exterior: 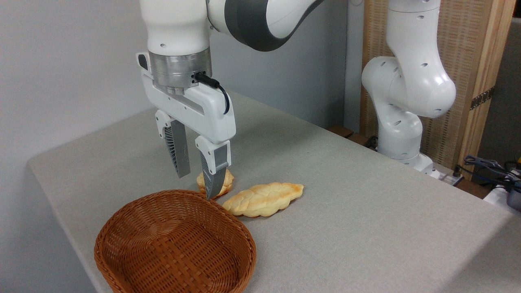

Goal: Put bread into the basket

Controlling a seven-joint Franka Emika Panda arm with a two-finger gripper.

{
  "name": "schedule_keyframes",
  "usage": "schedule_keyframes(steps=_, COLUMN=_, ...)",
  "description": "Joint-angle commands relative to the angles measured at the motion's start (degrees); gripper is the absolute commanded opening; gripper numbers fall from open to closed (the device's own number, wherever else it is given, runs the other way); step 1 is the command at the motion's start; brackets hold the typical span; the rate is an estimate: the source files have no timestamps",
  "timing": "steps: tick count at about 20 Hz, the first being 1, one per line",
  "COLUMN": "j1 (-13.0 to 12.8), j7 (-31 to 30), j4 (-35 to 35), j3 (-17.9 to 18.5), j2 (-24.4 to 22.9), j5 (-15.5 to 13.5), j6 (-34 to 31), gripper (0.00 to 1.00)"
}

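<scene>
Gripper [197, 185] hung above the table [366, 228], fingers pointing down and spread apart, nothing between them. Right-hand finger [213, 179] overlapped the small bun [225, 182] in view; contact could not be told. Left-hand finger sat higher in the picture, clear of everything. Bun rested on the grey cloth just behind the wicker basket [175, 244], near its far rim. Basket held nothing. Longer braided loaf [263, 198] lay on the cloth just right of the bun, one end close to the basket's rim. Arm's white base [401, 134] stood at the table's far right edge.
</scene>
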Motion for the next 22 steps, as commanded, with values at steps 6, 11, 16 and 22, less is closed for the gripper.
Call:
schedule_keyframes(steps=6, j1=-1.55, j7=-0.41, j4=-2.04, j3=0.47, j2=-1.23, j5=-0.71, j6=-1.80, gripper=1.00)
schedule_keyframes(steps=11, j1=-5.84, j7=-0.76, j4=-7.04, j3=-0.41, j2=-1.66, j5=-0.71, j6=-2.33, gripper=1.00)
schedule_keyframes(steps=16, j1=-10.07, j7=-0.50, j4=-9.95, j3=-0.41, j2=-1.49, j5=-0.88, j6=-1.72, gripper=1.00)
schedule_keyframes(steps=22, j1=-14.03, j7=-0.50, j4=-10.31, j3=-0.68, j2=-0.09, j5=-0.88, j6=-1.72, gripper=1.00)
